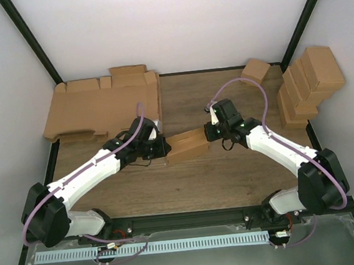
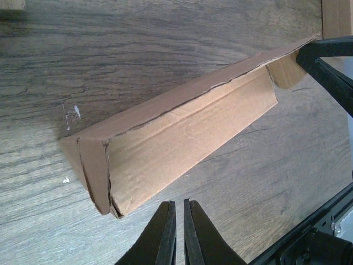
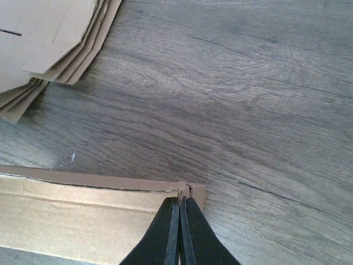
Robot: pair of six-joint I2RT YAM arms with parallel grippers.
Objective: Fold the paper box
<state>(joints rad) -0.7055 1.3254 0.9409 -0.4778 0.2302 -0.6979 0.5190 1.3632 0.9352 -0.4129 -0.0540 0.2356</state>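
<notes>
The paper box (image 1: 187,145) lies mid-table as a long, partly folded brown carton, set between my two grippers. In the left wrist view the paper box (image 2: 182,130) runs diagonally with its near end just ahead of my left gripper (image 2: 179,203). That gripper's jaws are shut to a thin slit, hold nothing and stand clear of the cardboard. My left gripper (image 1: 164,148) sits at the box's left end. My right gripper (image 1: 209,131) is shut on the box's right end. In the right wrist view it (image 3: 180,199) pinches the box wall (image 3: 83,212) at the corner.
A pile of large flat cardboard sheets (image 1: 102,105) lies at the back left, and its corner (image 3: 55,38) shows in the right wrist view. A small carton (image 1: 256,70) sits at the back right. Several folded cartons (image 1: 310,85) are stacked against the right wall.
</notes>
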